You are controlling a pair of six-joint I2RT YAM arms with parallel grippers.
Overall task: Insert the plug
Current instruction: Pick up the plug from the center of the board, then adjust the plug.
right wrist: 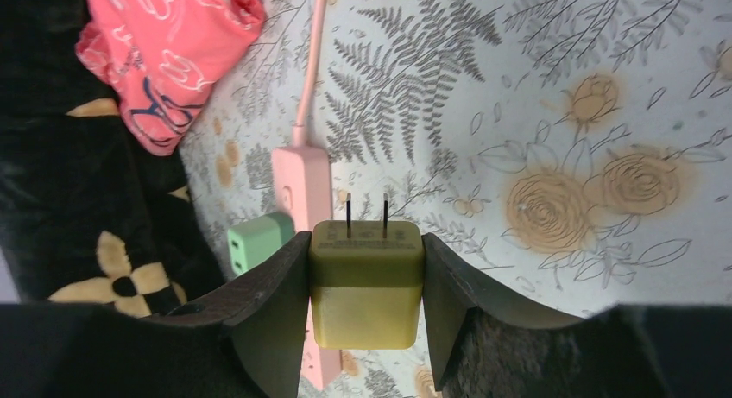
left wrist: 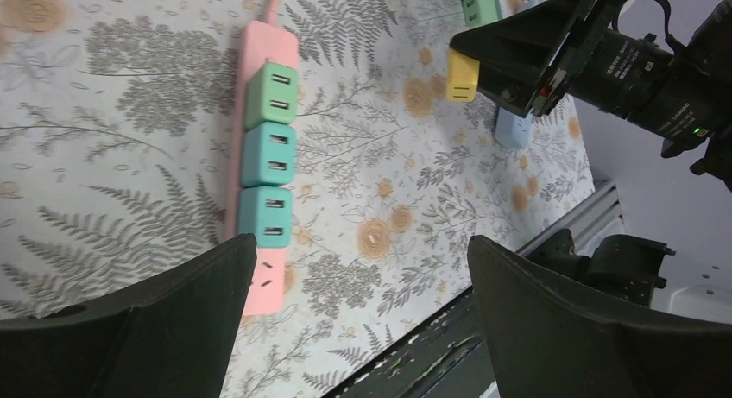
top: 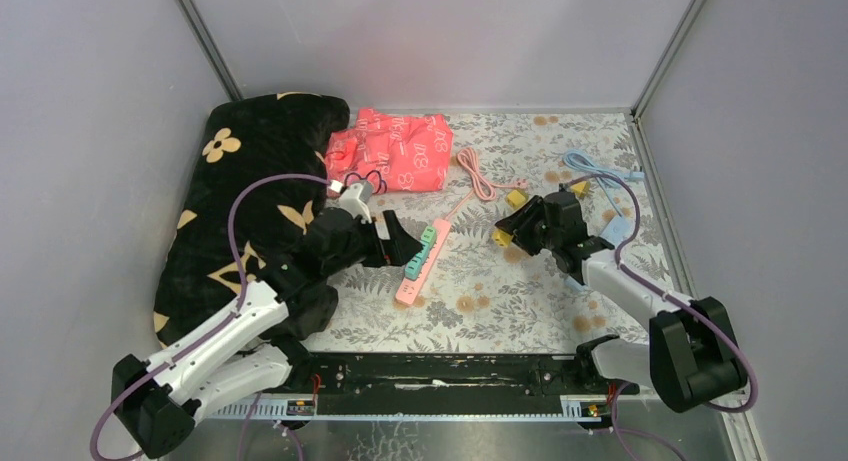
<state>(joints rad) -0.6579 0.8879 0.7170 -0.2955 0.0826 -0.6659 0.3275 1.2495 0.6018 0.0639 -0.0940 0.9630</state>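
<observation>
Carefully, the yellow plug (right wrist: 367,299), clamped in the right gripper (right wrist: 367,243), should be squared to the power strip (top: 421,260); left gripper (left wrist: 358,247) is spread wide.

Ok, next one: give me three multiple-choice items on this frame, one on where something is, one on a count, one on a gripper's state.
1. Where is the yellow plug?
A. lying loose, nothing touching it
B. between the right gripper's fingers
C. seated in a socket

2. How many cube adapters show on the pink power strip in the left wrist view?
A. one
B. three
C. five

3. How is the left gripper?
A. shut tight, empty
B. shut on the strip
C. open, holding nothing

Answers:
1 B, the right wrist view shows it clamped with its two prongs pointing out.
2 B, one green and two teal sit in a row.
3 C, its fingers stand wide apart above the strip's end.
</observation>
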